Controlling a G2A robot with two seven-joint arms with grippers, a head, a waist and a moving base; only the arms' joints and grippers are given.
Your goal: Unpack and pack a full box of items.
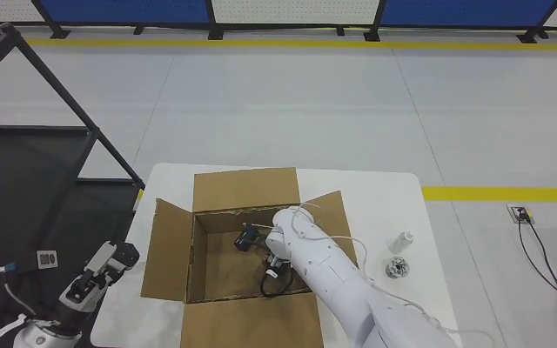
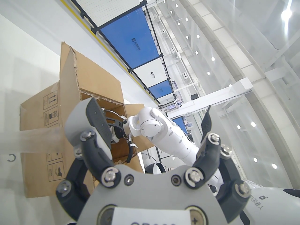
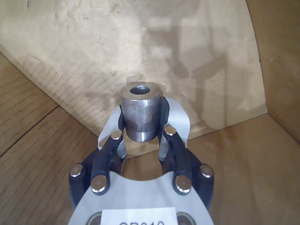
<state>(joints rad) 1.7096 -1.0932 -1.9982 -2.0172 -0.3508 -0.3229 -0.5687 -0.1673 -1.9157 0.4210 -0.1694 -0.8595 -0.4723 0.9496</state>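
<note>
An open cardboard box (image 1: pixel 170 252) with its flaps spread stands on the white table (image 1: pixel 383 196). My right gripper (image 1: pixel 248 239) is inside the box, nearer the near wall than the far one. It is part open around a grey metal cylinder (image 3: pixel 140 113) with a bore through its top, standing upright on the box floor (image 3: pixel 234 165). My left gripper (image 1: pixel 117 257) hangs off the table's left edge, beside the box, open with nothing between its fingers (image 2: pixel 98 122). In the left wrist view the box (image 2: pixel 39 118) and the right arm (image 2: pixel 152 124) inside it show beyond those fingers.
A small clear bottle (image 1: pixel 400 242) and a round metal part (image 1: pixel 398 267) lie on the table to the right of the box. A black frame (image 1: pixel 78 130) stands at the left of the table. The box walls (image 3: pixel 117 24) close in around the right gripper.
</note>
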